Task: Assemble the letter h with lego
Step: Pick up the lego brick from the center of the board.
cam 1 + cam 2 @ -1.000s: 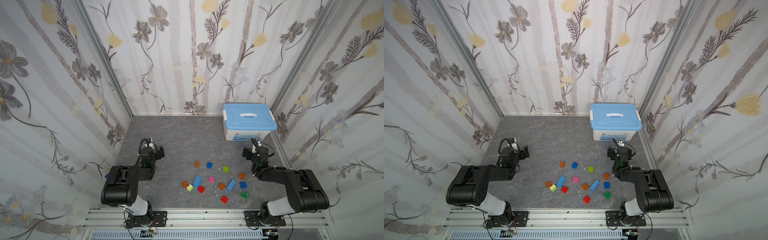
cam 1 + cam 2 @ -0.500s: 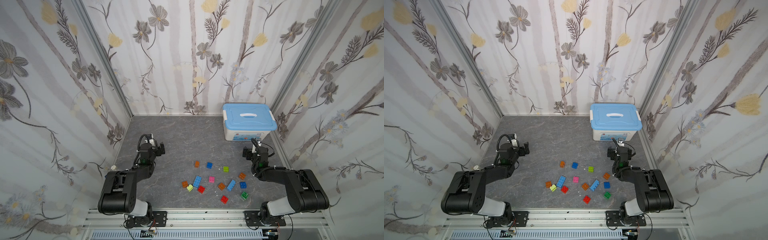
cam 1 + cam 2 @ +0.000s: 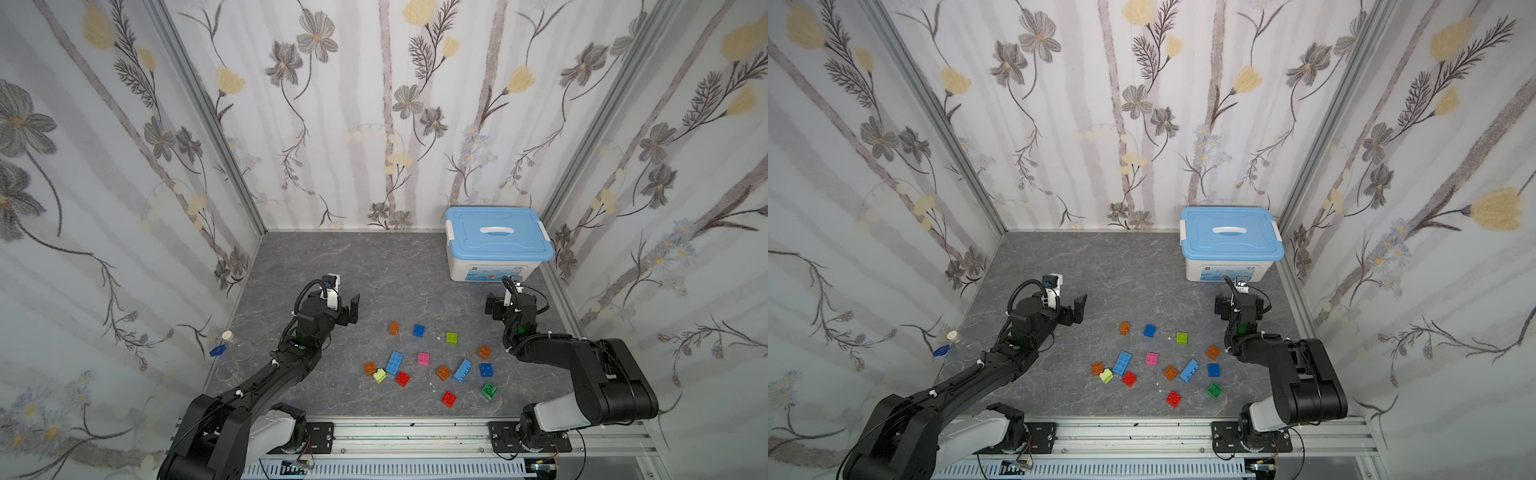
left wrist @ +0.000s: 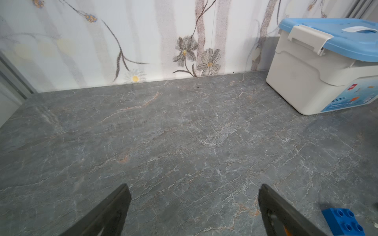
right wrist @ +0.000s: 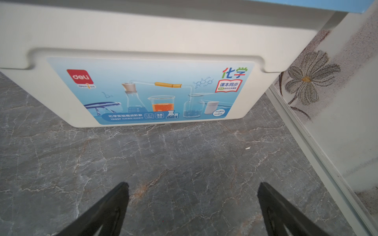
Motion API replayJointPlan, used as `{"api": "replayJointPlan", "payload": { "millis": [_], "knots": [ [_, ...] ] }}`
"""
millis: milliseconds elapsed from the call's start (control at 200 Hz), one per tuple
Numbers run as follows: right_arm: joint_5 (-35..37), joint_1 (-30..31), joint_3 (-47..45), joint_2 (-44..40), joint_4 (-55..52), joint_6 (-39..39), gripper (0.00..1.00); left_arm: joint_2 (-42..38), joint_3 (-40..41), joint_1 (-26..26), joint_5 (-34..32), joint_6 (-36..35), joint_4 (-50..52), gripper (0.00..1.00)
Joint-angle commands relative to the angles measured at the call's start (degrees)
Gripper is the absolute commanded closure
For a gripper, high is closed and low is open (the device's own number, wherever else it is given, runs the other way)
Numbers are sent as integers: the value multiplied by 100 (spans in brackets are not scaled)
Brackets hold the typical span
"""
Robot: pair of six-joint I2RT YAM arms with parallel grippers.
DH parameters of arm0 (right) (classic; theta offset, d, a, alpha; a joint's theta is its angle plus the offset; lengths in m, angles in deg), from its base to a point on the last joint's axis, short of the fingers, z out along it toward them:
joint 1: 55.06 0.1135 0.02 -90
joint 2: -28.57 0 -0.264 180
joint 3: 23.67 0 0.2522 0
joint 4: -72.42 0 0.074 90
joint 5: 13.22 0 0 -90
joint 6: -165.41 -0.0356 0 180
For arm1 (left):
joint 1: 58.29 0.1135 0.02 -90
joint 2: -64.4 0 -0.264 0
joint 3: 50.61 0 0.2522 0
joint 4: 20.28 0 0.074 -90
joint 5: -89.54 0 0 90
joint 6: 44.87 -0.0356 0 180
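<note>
**1. Lego** (image 3: 423, 358): 14 small studded bricks, scattered loose on the grey marbled surface (image 3: 332, 266). In both top views they lie in its 5 o'clock part.
- Colours: 4 orange, 2 red, 2 blue, 2 longer light-blue, 1 pink, 1 green, 1 lime and 1 yellow-lime.
- At 12 o'clock of the group is a row of 1 orange, 1 blue and 1 lime. At 6 o'clock lies 1 red.

**2. Storage box** (image 3: 490, 270): white, standing in the 1 o'clock corner of the surface by the back wall (image 3: 374, 124).
- The light-blue lid (image 3: 498, 237) is on, with a white handle and white side clasps.
- The front label (image 5: 151, 90) has a red badge reading "deli" with a blurred word beneath it.
- Its heading is "化学", with a boxed "课本同步" below.
- The bottom strip reads "化学实验箱进阶款", "YX437" and "38".
- It pictures a flask, a beaker of orange liquid and tubing. The smaller print is too small to read.

**3. Left fingers** (image 4: 110, 212): spread wide with nothing between them, over bare surface at 10 o'clock of the lego. In the left wrist view 1 blue brick (image 4: 343, 223), 4 studs showing, lies just beside 1 finger.

**4. Right fingers** (image 5: 106, 212): spread wide and empty, at 2 o'clock of the lego. They sit near the storage box at its 6 o'clock side and face the label.
</note>
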Motion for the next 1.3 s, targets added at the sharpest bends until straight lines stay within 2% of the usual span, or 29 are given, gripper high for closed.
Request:
{"api": "replayJointPlan", "payload": {
  "millis": [0, 25, 90, 220, 300, 355, 415, 460, 595, 669, 794, 924, 1139, 1299],
  "knots": [
    [111, 4, 42, -87, 145, 12, 1, 46, -61, -69, -185, -183, -114, 0],
    [101, 21, 143, -252, -110, 55, 1, 31, -57, -72, -245, -156, -116, 0],
    [164, 33, 922, -859, -2124, -97, 1, 29, -34, -72, -388, -106, -139, 0],
    [801, 26, 2585, -1375, -5280, -1265, 1, 88, -129, -69, -738, -45, -17, 0],
    [996, 22, 3279, -1479, -6423, -1669, 1, 163, -207, -69, -781, -20, 61, 0],
    [1548, 19, 3429, -1580, -7058, -2167, 1, 187, -234, -69, -737, -45, 85, 0],
    [2415, -1, 3429, -1699, -7940, -3380, 1, 130, -174, -69, -748, -33, 33, 0],
    [2796, -109, 3398, -1786, -8414, -3937, 1, 56, -96, -69, -787, -21, -44, 0],
    [1970, -365, 3111, -2201, -8357, -3728, 1, -72, 44, -69, -746, -33, -184, 0],
    [1156, -374, 2901, -2319, -8119, -3316, 1, -129, 113, -70, -727, -39, -236, 0],
    [-82, -353, 2925, -2275, -8290, -3106, 1, -121, 104, -72, -752, -29, -240, 0],
    [-1196, -71, 2902, -2021, -8419, -2999, 8, -173, 153, -69, -734, -33, -278, 0],
    [-1286, 1524, 2977, -1602, -8914, -3320, 10, -218, 212, -69, -742, -30, -334, 0],
    [-1163, 2533, 3021, -1123, -8700, -3596, 11, -172, 151, -72, -853, 14, -275, 0]
  ]
}}
